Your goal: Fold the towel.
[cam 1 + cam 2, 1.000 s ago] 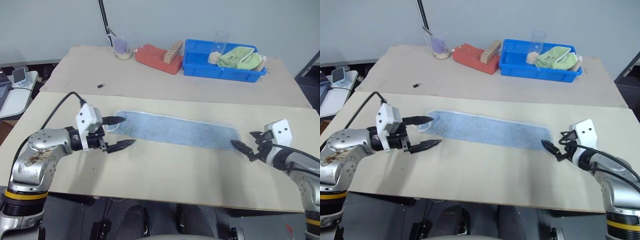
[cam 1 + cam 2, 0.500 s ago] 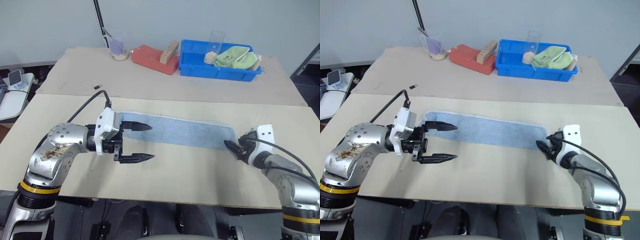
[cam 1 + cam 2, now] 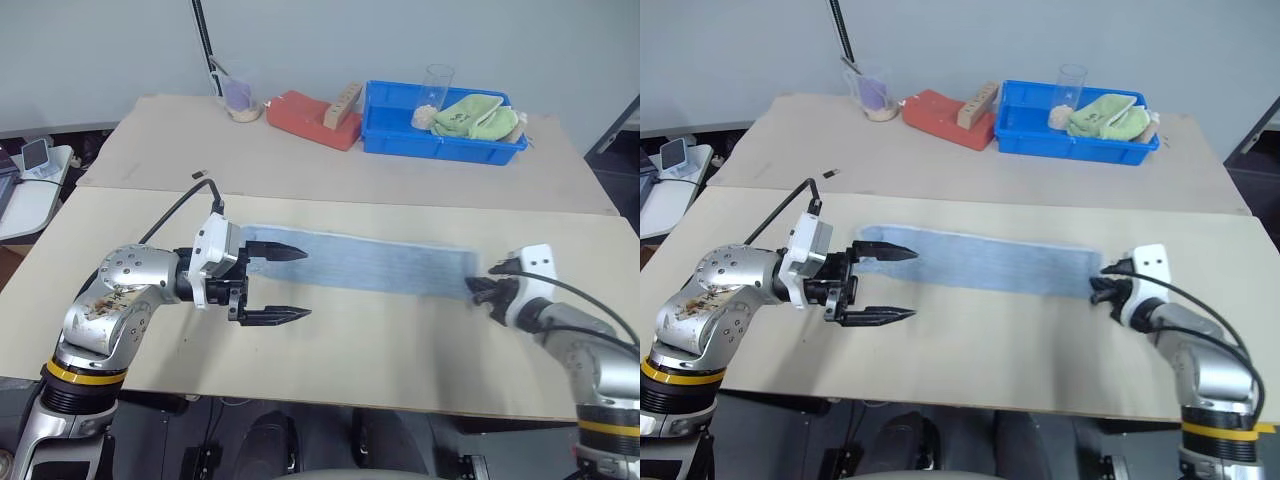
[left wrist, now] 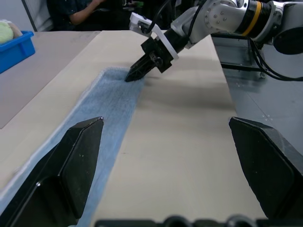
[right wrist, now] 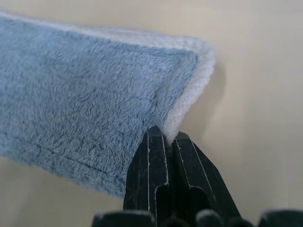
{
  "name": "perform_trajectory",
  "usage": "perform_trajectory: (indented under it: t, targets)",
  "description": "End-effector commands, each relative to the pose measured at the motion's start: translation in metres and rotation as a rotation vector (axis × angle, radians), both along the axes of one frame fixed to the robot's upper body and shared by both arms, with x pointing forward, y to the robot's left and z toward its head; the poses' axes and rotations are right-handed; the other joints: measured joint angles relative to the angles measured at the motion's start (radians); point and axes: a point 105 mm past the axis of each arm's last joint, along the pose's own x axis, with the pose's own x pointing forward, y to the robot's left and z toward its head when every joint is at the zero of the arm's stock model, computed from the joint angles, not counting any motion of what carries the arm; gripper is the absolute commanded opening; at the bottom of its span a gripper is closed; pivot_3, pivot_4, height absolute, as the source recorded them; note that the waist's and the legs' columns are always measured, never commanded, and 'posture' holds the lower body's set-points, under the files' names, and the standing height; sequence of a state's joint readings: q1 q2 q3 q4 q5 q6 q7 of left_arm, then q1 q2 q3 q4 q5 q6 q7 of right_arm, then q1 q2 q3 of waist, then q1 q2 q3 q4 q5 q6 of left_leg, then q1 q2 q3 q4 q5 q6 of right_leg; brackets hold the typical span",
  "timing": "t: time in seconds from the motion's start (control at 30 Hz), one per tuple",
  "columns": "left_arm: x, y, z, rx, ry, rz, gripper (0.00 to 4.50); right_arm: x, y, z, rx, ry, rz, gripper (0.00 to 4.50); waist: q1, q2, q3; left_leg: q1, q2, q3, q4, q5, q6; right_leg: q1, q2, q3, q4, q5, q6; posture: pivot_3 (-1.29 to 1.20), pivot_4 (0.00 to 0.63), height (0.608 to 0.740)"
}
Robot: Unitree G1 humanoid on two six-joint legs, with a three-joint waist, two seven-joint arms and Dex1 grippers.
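A: Blue terry, white-trimmed: the towel (image 3: 980,263) lies as a long strip across the near surface (image 3: 990,350), running from my left arm's side to my right arm's side.

B: State of the right gripper (image 3: 1102,290)?

A: I see its fingers (image 5: 163,175) closed on the towel's end at my right. The wrist view shows the white edge pinched between the two black tips, just below the rounded corner. The cloth beside the pinch is raised off the surface.

B: And the left gripper (image 3: 290,283)?

A: Its fingers (image 3: 285,252) stand wide apart and hold nothing. The arm points sideways along the strip, toward my right. One fingertip hangs over the towel's left end; the other is off the near edge, over bare surface. The far tip does not touch the cloth.

B: Anything else in the figure?

A: Background items sit on the far surface (image 3: 300,150), well apart from the towel: a blue bin (image 3: 445,135) holding a green cloth (image 3: 482,117) and a clear cup (image 3: 437,95); beside the bin, a red block (image 3: 318,117) with a pale wooden piece (image 3: 345,103) leaning on it; further left, a second clear cup (image 3: 240,93) with purple contents. A small dark object (image 3: 200,174) lies alone on that far surface.
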State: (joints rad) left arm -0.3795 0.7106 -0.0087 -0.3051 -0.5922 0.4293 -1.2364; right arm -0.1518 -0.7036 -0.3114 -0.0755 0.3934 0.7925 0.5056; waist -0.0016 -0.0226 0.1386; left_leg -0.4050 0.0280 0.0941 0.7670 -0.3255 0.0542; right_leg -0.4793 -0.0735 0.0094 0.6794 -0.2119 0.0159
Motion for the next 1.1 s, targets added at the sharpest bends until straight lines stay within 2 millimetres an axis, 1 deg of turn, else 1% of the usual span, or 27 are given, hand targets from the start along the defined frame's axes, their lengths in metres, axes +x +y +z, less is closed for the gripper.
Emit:
perform_trajectory:
  t: [0.03,0.1,0.17,0.23,0.33,0.4,0.5,0.63,0.7,0.83,0.9,0.93,1.07,1.1]
  targets:
    - [0.001,-0.003,0.01,-0.017,-0.05,-0.01,4.5,0.003,-0.026,0.038,-0.064,-0.092,0.011,0.06,0.0,0.0,0.0,0.0,0.0,0.0,0.0,0.0,0.0,0.001,0.0,0.0,0.0,0.0,0.0,0.0,0.15,0.669]
    - [0.003,-0.003,0.011,-0.018,-0.053,-0.008,4.5,0.004,-0.023,0.052,-0.072,-0.099,0.07,0.06,-0.001,0.0,0.0,0.001,0.0,0.0,-0.001,0.0,0.0,0.001,0.0,0.0,-0.001,0.0,0.0,0.0,0.15,0.669]
    - [0.004,-0.004,0.012,-0.019,-0.059,-0.004,4.5,0.007,-0.007,0.064,-0.061,-0.102,0.152,0.06,-0.008,0.0,0.0,0.001,0.001,0.0,-0.001,0.0,0.0,0.002,0.001,0.0,-0.001,0.0,0.0,0.0,0.15,0.669]
    - [0.005,-0.004,0.012,-0.019,-0.062,0.001,4.5,0.007,0.017,0.071,-0.043,-0.098,0.241,0.06,-0.013,0.0,0.0,0.001,0.002,-0.001,-0.002,0.0,0.0,0.002,0.002,0.001,-0.001,0.0,0.0,0.0,0.15,0.669]
    - [0.006,-0.004,0.013,-0.015,-0.064,0.007,4.5,0.009,0.05,0.077,-0.022,-0.099,0.33,0.06,-0.013,0.0,0.0,0.002,0.003,-0.002,-0.003,0.0,0.0,0.002,0.004,0.001,-0.001,0.0,0.0,0.0,0.15,0.669]
    - [0.005,-0.003,0.013,-0.012,-0.065,0.01,4.5,0.011,0.076,0.076,0.004,-0.097,0.386,0.06,-0.012,0.0,0.0,0.002,0.004,-0.002,-0.003,0.0,0.0,0.002,0.005,0.001,-0.001,0.0,-0.001,0.0,0.15,0.669]
    - [0.005,-0.004,0.013,-0.011,-0.065,0.016,4.5,0.013,0.102,0.071,0.027,-0.087,0.435,0.06,-0.009,0.0,0.0,0.002,0.003,-0.003,-0.003,0.0,0.0,0.002,0.004,0.001,-0.001,0.0,-0.001,0.0,0.15,0.669]
    - [0.004,-0.004,0.012,-0.011,-0.062,0.033,4.5,0.019,0.145,0.052,0.077,-0.044,0.513,0.06,-0.004,0.0,0.0,0.001,0.002,-0.003,-0.002,0.0,0.0,0.002,0.004,0.001,-0.003,0.0,-0.001,0.0,0.15,0.669]
    - [0.004,-0.004,0.012,-0.012,-0.053,0.044,4.5,0.023,0.155,0.046,0.098,-0.032,0.518,0.06,-0.005,0.0,0.0,0.001,0.002,-0.004,-0.002,0.0,0.0,0.003,0.004,0.001,-0.003,0.0,0.0,0.0,0.15,0.669]
    - [0.002,-0.002,0.01,-0.01,-0.028,0.067,4.5,0.03,0.164,0.038,0.118,-0.019,0.509,0.06,-0.001,0.0,0.0,0.0,0.002,-0.005,-0.002,0.0,0.0,0.003,0.003,0.0,-0.003,0.0,-0.001,0.0,0.15,0.669]
    - [0.003,-0.001,0.009,-0.006,-0.026,0.089,4.5,0.03,0.171,0.039,0.128,-0.033,0.529,0.76,0.001,0.0,0.0,0.0,0.001,-0.005,-0.002,0.0,0.0,0.003,0.002,-0.001,-0.003,0.0,0.0,0.0,0.15,0.669]
    - [0.004,0.0,0.008,-0.005,-0.025,0.104,4.5,0.031,0.175,0.041,0.136,-0.042,0.538,0.99,0.0,0.0,0.0,0.0,0.001,-0.005,-0.002,0.0,0.0,0.003,0.002,-0.001,-0.003,0.0,-0.001,0.0,0.15,0.669]
    - [0.007,0.005,0.003,0.001,-0.024,0.172,4.5,0.028,0.184,0.049,0.161,-0.056,0.574,2.33,-0.005,0.0,0.0,0.001,0.002,-0.005,-0.002,0.0,0.0,0.003,0.003,-0.001,-0.003,0.0,-0.001,0.0,0.15,0.669]
    - [0.009,0.007,0.001,-0.002,-0.021,0.203,4.5,0.027,0.186,0.051,0.167,-0.06,0.587,2.79,-0.006,0.0,0.0,0.001,0.002,-0.005,-0.003,0.0,0.0,0.003,0.003,-0.001,-0.003,0.0,-0.001,0.0,0.15,0.669]
